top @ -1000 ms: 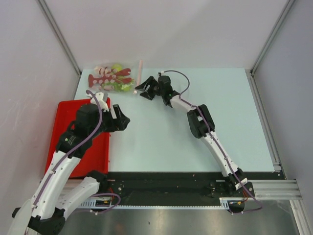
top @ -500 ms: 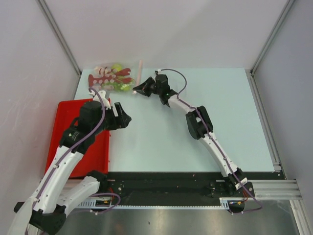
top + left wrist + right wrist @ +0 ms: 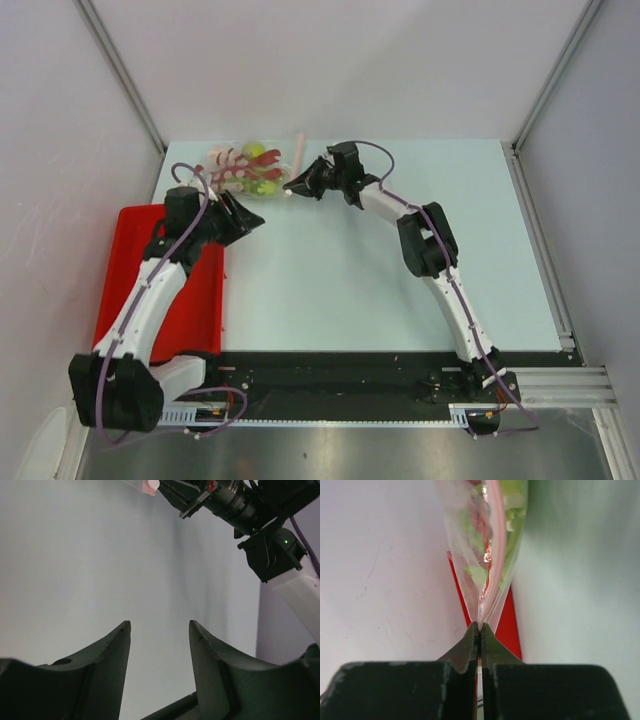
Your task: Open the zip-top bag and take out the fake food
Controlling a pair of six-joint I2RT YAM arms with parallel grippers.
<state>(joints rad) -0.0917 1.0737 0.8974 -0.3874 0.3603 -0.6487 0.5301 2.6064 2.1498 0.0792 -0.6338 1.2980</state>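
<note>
The zip-top bag (image 3: pixel 248 168) lies at the table's far left, its pink zip strip end (image 3: pixel 297 150) raised toward the right. Red and green fake food (image 3: pixel 255 172) shows through the clear plastic. My right gripper (image 3: pixel 291 187) is shut on the bag's edge; in the right wrist view the fingertips (image 3: pixel 479 626) pinch the plastic (image 3: pixel 485 555), which hangs stretched away from them. My left gripper (image 3: pixel 252 214) hovers just below the bag, open, with nothing between its fingers (image 3: pixel 159 626). The left wrist view catches the right gripper (image 3: pixel 200 495) and a pink corner of the bag (image 3: pixel 149 486).
A red tray (image 3: pixel 130 290) sits at the left edge of the table, under my left arm; its edge (image 3: pixel 510 622) shows behind the bag in the right wrist view. White walls and metal posts (image 3: pixel 120 70) enclose the table at the back and sides.
My right gripper has shut on the bag's edge and tugged the bag up and rightward. My left arm has stretched forward to the bag, its jaws narrower than before.
</note>
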